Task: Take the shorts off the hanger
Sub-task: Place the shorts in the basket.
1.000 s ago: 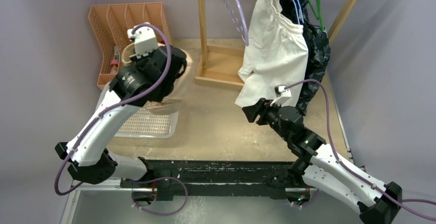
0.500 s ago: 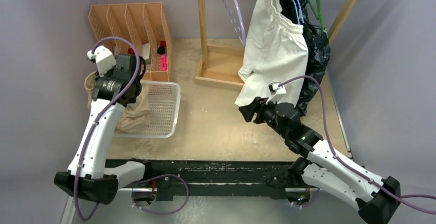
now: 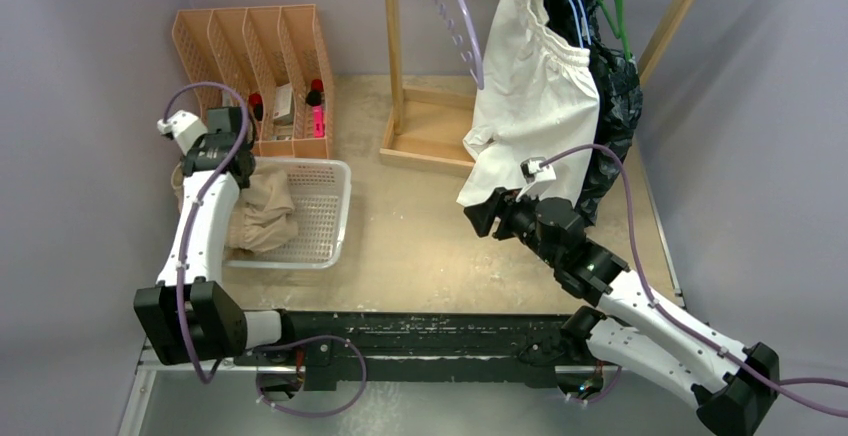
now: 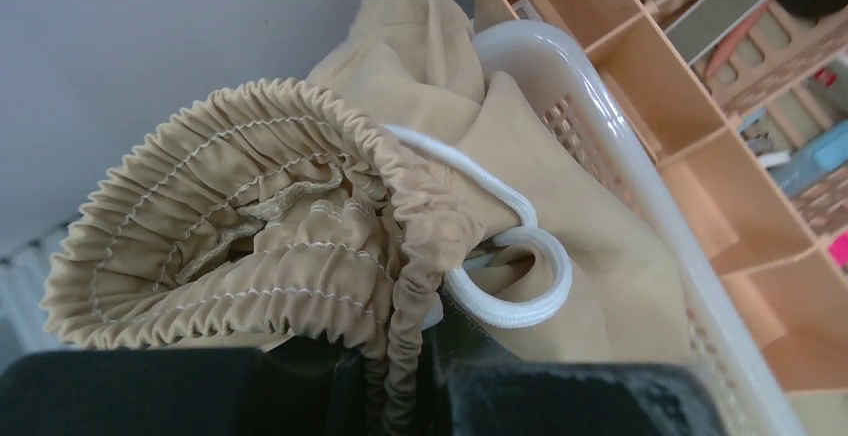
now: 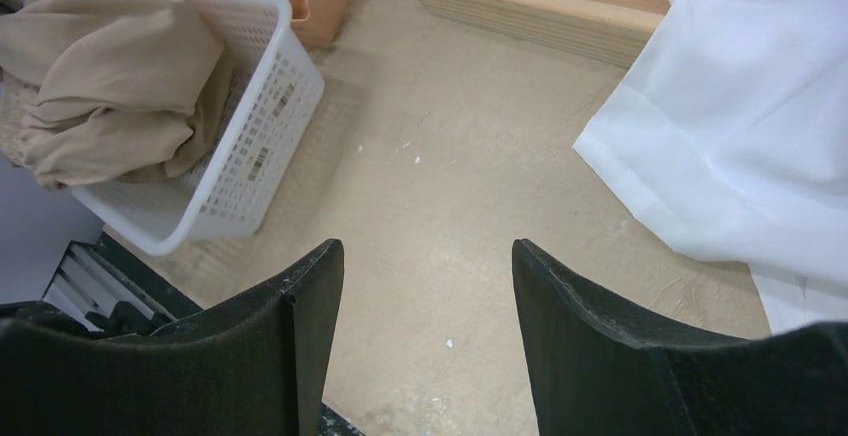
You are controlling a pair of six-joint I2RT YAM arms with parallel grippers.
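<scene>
Over the basket [image 3: 318,218], tan shorts [image 3: 262,211] are held.
Only at the wrist is the left tool [image 4: 400,388] seen pinching their waistband; the right tool [image 5: 428,291] is partly open.

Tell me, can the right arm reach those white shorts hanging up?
Probably yes. The right gripper is open and sits close to the lower hem of the white shorts, and nothing seems to stand between them.
</scene>
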